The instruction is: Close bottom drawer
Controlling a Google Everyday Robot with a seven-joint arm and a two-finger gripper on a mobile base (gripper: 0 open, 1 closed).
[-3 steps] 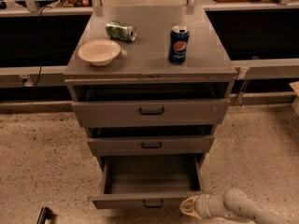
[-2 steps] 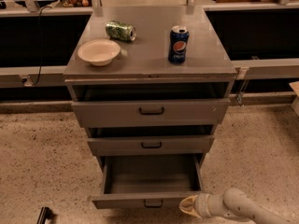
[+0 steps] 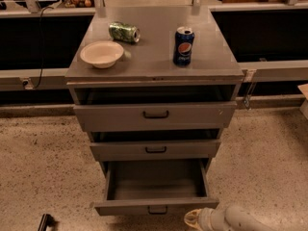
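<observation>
Your claw (image 3: 195,219) sits low, at floor side of cabinet. Claw state: shut. Bottom drawer (image 3: 156,206) stands well open, its front panel just left of claw and slightly up-frame. Contact with panel's right end is unclear. Panel's long axis runs left-right, and handle (image 3: 157,210) lies left of claw. Judged move: push away from you, straight into cabinet, nearer handle to avoid skewing. Drawer tray shows nothing inside. Far beyond claw on counter (image 3: 154,61): bowl (image 3: 101,53), seemingly empty; upright blue can (image 3: 183,45); green can (image 3: 124,32) on its side.
</observation>
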